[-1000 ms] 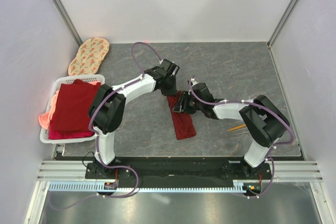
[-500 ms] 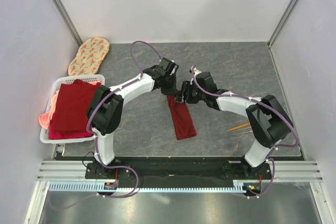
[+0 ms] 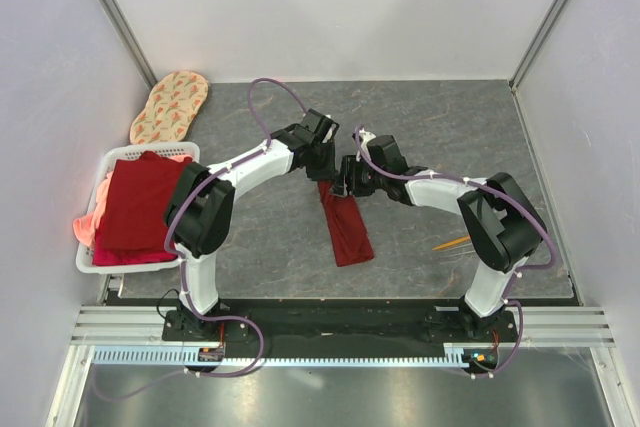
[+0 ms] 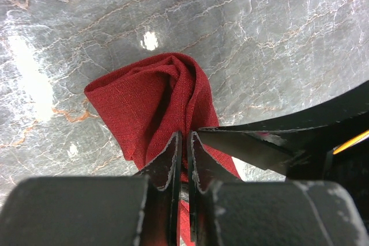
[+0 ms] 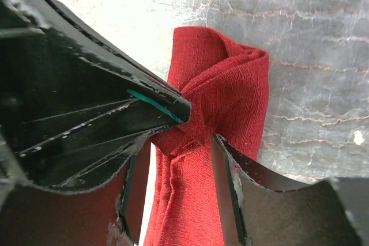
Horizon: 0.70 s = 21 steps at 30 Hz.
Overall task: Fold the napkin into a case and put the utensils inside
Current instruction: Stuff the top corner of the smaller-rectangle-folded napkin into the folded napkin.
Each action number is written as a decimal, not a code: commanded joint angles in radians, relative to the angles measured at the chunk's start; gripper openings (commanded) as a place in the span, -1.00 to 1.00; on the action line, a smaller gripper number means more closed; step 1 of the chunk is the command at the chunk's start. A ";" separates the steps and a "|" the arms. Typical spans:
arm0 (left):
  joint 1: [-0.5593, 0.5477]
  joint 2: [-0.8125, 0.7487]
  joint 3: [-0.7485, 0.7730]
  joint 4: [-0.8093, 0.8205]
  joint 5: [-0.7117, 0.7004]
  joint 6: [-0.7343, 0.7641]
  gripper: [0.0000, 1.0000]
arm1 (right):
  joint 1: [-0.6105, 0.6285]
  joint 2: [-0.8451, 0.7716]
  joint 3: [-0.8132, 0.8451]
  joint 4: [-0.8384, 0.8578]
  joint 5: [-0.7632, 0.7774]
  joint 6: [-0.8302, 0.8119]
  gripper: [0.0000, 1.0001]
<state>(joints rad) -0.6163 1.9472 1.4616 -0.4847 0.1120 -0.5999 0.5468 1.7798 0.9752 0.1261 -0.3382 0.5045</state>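
The dark red napkin (image 3: 346, 227) lies as a long narrow folded strip in the middle of the table. Its far end is bunched and lifted in the left wrist view (image 4: 155, 90). My left gripper (image 3: 324, 171) is shut on that far end (image 4: 184, 145). My right gripper (image 3: 346, 183) is right beside it, open, with its fingers on either side of the same end of the napkin (image 5: 230, 90). The left gripper's fingers (image 5: 115, 113) cross the right wrist view. The orange-gold utensils (image 3: 453, 243) lie on the table at the right, partly behind the right arm.
A white basket (image 3: 88, 259) with a stack of red and salmon-pink cloths stands at the left edge. An oval beige patterned mat (image 3: 170, 105) lies at the back left. White walls close in the table on three sides.
My right gripper has moved along the strip toward its far end and now sits beside the left gripper. The left gripper has stayed on the napkin's far end.
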 commanded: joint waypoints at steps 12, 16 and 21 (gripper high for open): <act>0.010 -0.090 -0.009 0.012 0.060 -0.015 -0.75 | 0.002 0.006 0.011 0.093 -0.007 0.014 -0.76; 0.026 -0.183 -0.070 0.049 -0.011 -0.040 -0.35 | 0.002 -0.017 -0.004 0.070 0.011 0.025 -0.88; 0.026 -0.266 -0.141 0.066 -0.176 -0.035 -0.40 | -0.011 -0.031 -0.027 0.069 0.025 0.064 -1.00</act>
<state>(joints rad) -0.5949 1.7855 1.3567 -0.4644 0.0742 -0.6159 0.5465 1.7832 0.9672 0.1646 -0.3321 0.5301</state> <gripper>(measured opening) 0.339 0.074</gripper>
